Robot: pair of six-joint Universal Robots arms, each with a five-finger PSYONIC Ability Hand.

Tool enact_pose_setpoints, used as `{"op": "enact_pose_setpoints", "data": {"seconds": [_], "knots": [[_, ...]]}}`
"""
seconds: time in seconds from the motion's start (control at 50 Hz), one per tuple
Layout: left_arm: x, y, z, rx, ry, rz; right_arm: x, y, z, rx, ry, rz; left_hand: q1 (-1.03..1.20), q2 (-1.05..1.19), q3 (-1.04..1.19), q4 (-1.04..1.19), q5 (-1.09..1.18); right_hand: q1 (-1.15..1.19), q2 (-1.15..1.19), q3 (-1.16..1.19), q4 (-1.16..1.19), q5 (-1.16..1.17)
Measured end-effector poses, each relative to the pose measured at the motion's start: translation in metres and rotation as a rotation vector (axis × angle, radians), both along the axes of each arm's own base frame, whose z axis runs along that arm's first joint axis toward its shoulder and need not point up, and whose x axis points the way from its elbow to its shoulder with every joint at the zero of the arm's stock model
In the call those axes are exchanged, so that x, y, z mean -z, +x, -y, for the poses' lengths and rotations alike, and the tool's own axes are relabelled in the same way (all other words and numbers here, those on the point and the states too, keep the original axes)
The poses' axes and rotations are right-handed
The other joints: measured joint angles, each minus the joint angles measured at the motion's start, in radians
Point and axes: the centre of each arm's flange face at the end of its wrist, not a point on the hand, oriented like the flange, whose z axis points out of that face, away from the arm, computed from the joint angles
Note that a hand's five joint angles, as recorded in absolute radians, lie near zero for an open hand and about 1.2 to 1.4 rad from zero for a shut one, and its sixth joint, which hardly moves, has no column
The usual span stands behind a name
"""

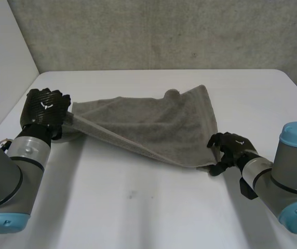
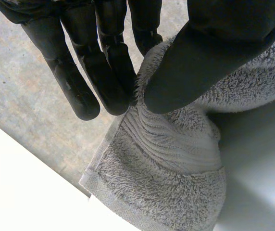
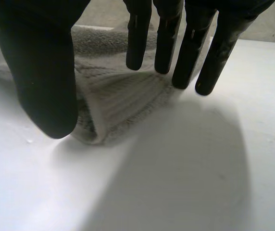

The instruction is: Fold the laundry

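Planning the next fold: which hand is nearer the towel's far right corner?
Right. The right hand pinches the grey towel's near right corner, on that side; the left hand pinches its left end.

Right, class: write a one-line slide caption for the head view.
The left hand and right hand each pinch a corner of the grey towel.

A white table (image 1: pixel 138 207) stands before a grey concrete wall (image 1: pixel 164 31).

Bright, even light; the towel (image 1: pixel 153 122) softly shadows the table (image 1: pixel 138 207).
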Motion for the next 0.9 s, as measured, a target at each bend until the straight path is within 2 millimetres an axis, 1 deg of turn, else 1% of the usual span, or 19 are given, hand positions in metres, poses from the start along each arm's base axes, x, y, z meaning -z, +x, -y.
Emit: {"op": "enact_pose_setpoints", "data": {"seconds": [0.04, 0.06, 0.08, 0.14, 0.22, 0.26, 0.28, 0.32, 0.36, 0.42, 0.46, 0.48, 0.58, 0.6, 0.64, 0.74, 0.82, 0.84, 0.9], "knots": [[0.000, 0.000, 0.000, -0.001, 0.000, -0.001, 0.002, 0.000, 0.003, 0.009, -0.008, -0.007, 0.000, 0.000, 0.000, 0.000, 0.000, 0.000, 0.000, 0.000, 0.000, 0.000], [0.000, 0.001, 0.000, -0.002, 0.001, -0.001, 0.002, 0.000, 0.004, 0.012, -0.010, -0.009, 0.000, 0.000, 0.000, 0.000, 0.000, 0.313, 0.380, 0.368, 0.367, 0.346], [0.000, 0.001, 0.000, -0.003, 0.004, -0.003, 0.002, -0.001, 0.007, 0.021, -0.018, -0.009, 0.000, 0.000, 0.000, 0.000, 0.000, 0.412, 0.513, 0.499, 0.498, 0.470], [0.000, 0.001, 0.000, -0.003, 0.010, -0.008, -0.001, -0.002, 0.010, 0.032, -0.035, -0.006, 0.000, 0.000, 0.000, 0.000, 0.000, 0.467, 0.592, 0.587, 0.589, 0.559], [-0.001, 0.002, -0.002, -0.002, 0.022, -0.019, -0.019, -0.005, 0.017, 0.062, -0.096, 0.009, 0.000, 0.000, 0.000, 0.000, 0.000, 0.475, 0.635, 0.639, 0.646, 0.609], [-0.003, 0.002, -0.004, -0.001, 0.026, -0.024, -0.035, -0.008, 0.020, 0.076, -0.147, 0.020, 0.000, 0.000, 0.000, 0.000, 0.000, 0.475, 0.635, 0.639, 0.646, 0.610], [-0.005, 0.002, -0.005, 0.000, 0.027, -0.025, -0.051, -0.011, 0.021, 0.085, -0.190, 0.026, 0.000, 0.000, 0.000, 0.000, 0.000, 0.475, 0.635, 0.639, 0.647, 0.612], [-0.007, 0.002, -0.006, 0.001, 0.027, -0.025, -0.059, -0.013, 0.022, 0.088, -0.213, 0.029, 0.000, 0.000, 0.000, 0.000, 0.000, 0.475, 0.635, 0.639, 0.647, 0.612], [-0.016, 0.003, -0.014, 0.006, 0.033, -0.019, -0.114, -0.022, 0.017, 0.075, -0.368, 0.006, 0.000, 0.000, 0.000, 0.000, 0.000, 0.475, 0.635, 0.639, 0.648, 0.613], [-0.027, 0.006, -0.023, 0.010, 0.047, -0.007, -0.156, -0.029, 0.004, 0.026, -0.492, -0.108, 0.000, 0.000, 0.000, 0.000, 0.000, 0.475, 0.635, 0.639, 0.648, 0.614], [-0.031, 0.006, -0.027, 0.010, 0.053, -0.002, -0.162, -0.031, 0.000, 0.015, -0.511, -0.144, 0.000, 0.000, 0.000, 0.000, 0.000, 0.475, 0.635, 0.639, 0.648, 0.614], [-0.037, 0.008, -0.032, 0.011, 0.063, 0.006, -0.177, -0.034, -0.009, -0.015, -0.557, -0.248, 0.000, 0.000, 0.000, 0.000, 0.000, 0.475, 0.638, 0.639, 0.648, 0.614], [-0.061, 0.015, -0.054, 0.022, 0.089, 0.054, -0.206, -0.041, -0.035, -0.091, -0.650, -0.547, 0.000, 0.000, 0.000, 0.000, 0.000, 0.475, 0.639, 0.641, 0.648, 0.614], [-0.061, 0.015, -0.054, 0.022, 0.089, 0.054, -0.206, -0.041, -0.035, -0.091, -0.650, -0.547, 0.000, 0.000, 0.000, 0.000, 0.000, 0.475, 0.639, 0.641, 0.648, 0.614], [-0.080, 0.019, -0.071, 0.042, 0.089, 0.095, -0.220, -0.046, -0.049, -0.115, -0.676, -0.703, 0.000, 0.001, 0.000, 0.000, 0.000, 0.475, 0.639, 0.644, 0.648, 0.615], [-0.096, 0.020, -0.086, 0.082, 0.084, 0.140, -0.228, -0.050, -0.058, -0.131, -0.643, -0.800, 0.000, 0.001, 0.000, 0.000, 0.004, 0.475, 0.639, 0.645, 0.648, 0.617], [-0.089, 0.017, -0.083, 0.116, 0.127, 0.190, -0.204, -0.047, -0.049, -0.199, -0.517, -0.839, 0.000, 0.001, 0.000, 0.000, 0.005, 0.475, 0.639, 0.645, 0.648, 0.624], [-0.089, 0.017, -0.083, 0.116, 0.127, 0.190, -0.204, -0.047, -0.049, -0.199, -0.517, -0.839, 0.000, 0.001, 0.000, 0.000, 0.005, 0.475, 0.639, 0.645, 0.648, 0.624], [-0.066, 0.013, -0.068, 0.130, 0.205, 0.240, -0.175, -0.042, -0.035, -0.267, -0.423, -0.869, 0.004, 0.001, 0.000, 0.000, 0.005, 0.475, 0.639, 0.645, 0.648, 0.625]]}}
